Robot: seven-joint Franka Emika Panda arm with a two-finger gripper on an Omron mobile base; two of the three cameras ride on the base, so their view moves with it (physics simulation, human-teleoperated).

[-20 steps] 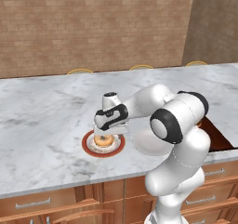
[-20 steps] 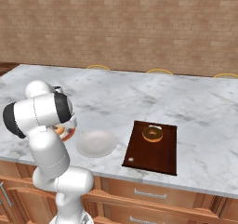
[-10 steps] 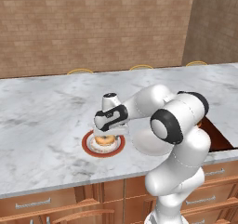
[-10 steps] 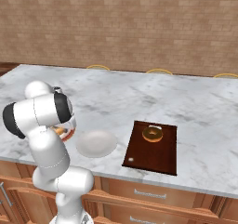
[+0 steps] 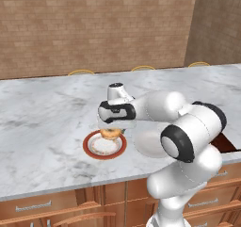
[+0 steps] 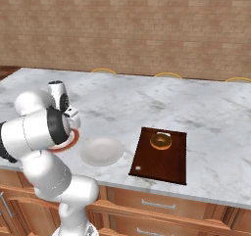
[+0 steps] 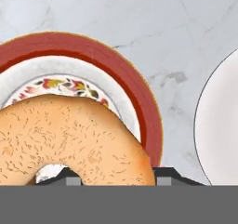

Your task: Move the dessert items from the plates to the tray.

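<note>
Fingers (image 7: pixel 114 175) clamped on the tan donut (image 7: pixel 69 139) over the red-rimmed plate (image 5: pixel 104 145) — grey plate (image 6: pixel 101 151) just beside, bare tabletop (image 5: pixel 42 122) beyond.

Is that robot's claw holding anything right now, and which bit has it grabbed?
Yes: the gripper is shut on the light tan donut, pinching one side of its ring just above the red-rimmed plate.

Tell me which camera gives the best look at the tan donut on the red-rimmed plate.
The hand view: the tan donut is large and sharp there, over the red-rimmed plate, with the tool closed on it. The left base view shows it small beneath the tool. In the right base view the arm covers it.
</note>
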